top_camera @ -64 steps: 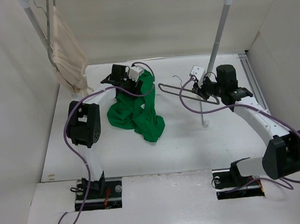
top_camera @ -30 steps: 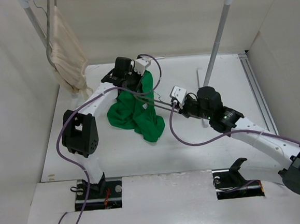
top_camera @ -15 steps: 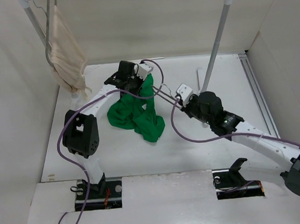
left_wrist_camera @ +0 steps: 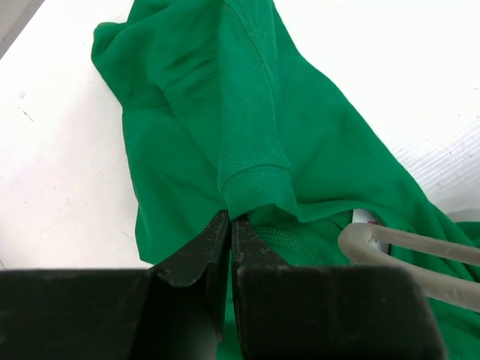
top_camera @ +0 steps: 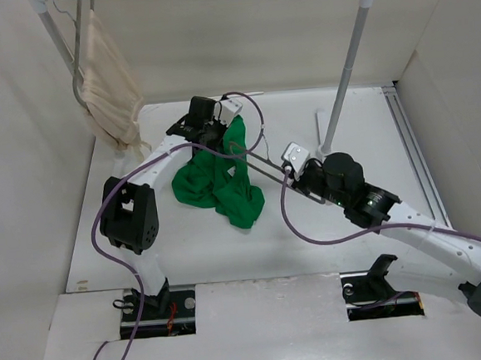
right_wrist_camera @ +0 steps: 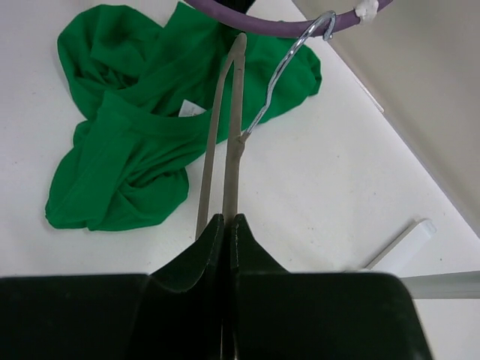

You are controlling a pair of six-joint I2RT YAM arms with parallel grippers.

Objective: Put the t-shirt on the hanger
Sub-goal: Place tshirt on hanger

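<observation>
Since approx 2 s back, the right arm has swung the hanger (top_camera: 260, 163) from over by the rack pole leftward to the t-shirt (top_camera: 220, 186); the left arm has gripped the shirt and lifted it a little.

Top view: left gripper (top_camera: 218, 136) holds one edge of the shirt up, the rest heaped on the table (top_camera: 361, 120) below it. Right gripper (top_camera: 306, 181) sits to the shirt's right. The hanger's long axis runs from it up and left, far end at the raised cloth.

Left wrist: jaws pressed together, pinching a ribbed fold of green. The hanger's rounded end (left_wrist_camera: 360, 238) lies just right of the jaws, beside the white label (left_wrist_camera: 364, 217), i.e. prob. at the neck opening.

Right wrist: jaws clamped on the hanger's near end, bars pointing straight away, hook (right_wrist_camera: 289, 56) off to the right.

Next move likely turns on that axis: push along it into the neck. Right arm does the travel.
</observation>
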